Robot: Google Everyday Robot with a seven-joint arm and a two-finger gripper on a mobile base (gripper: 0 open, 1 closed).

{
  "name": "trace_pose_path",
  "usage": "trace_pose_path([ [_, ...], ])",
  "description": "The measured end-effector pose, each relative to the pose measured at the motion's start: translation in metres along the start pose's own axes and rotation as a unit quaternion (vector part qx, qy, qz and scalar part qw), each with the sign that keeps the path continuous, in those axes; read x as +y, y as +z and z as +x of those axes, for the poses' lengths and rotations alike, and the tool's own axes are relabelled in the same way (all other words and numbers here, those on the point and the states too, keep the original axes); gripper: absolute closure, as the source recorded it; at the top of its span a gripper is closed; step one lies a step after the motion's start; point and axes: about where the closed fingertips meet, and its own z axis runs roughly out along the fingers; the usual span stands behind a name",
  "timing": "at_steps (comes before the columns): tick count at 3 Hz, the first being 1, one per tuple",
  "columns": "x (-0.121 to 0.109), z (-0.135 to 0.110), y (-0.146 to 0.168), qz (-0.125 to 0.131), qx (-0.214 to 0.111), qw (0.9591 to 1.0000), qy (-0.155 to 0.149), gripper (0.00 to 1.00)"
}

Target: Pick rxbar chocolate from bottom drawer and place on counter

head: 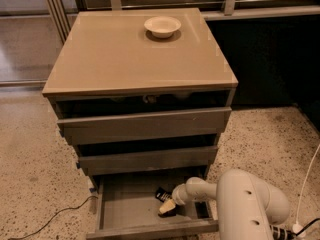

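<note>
Down inside the open bottom drawer (125,211), toward its right-hand end: the gripper (167,207), cream-tipped, at the end of a white forearm (200,190) coming in from the right. Angled down and leftward at the tray floor. Open or closed: cannot tell, the tip showing only as one pale wedge.

Right at the gripper's tip, touching it or so close that no gap shows: the rxbar chocolate (161,194), a small black wrapper with a pale fleck of print, lying on the drawer floor. Partly covered by the tip, the visible end poking out behind and to the left of the gripper, toward the back of the drawer. Gripped or merely touched: impossible to say.

Left of the gripper: bare grey-brown tray floor as far as the drawer's left wall. In front of it: the drawer's plain flat front.

Above the gripper: the middle drawer (145,159) and, higher, the top drawer (145,125), both grey, each with a dark gap over its front.

Well above the gripper: the counter (115,59), glossy tan-beige, carrying a cream-white bowl (162,26) near its far edge, well apart from the bar.

Right of the gripper: the bulky white arm housing (250,209), filling the lower right corner. Beyond that, a white cable (307,184) over the speckled terrazzo floor (30,169).

Far to the gripper's left, outside the drawer: a thin black cable (55,216) trailing across the floor.
</note>
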Motion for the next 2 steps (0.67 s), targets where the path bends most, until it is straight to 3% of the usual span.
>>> trace_pose_path([
  [2,0.0106,-0.0009,-0.0025,-0.013,-0.037,0.999,-0.022,0.0],
])
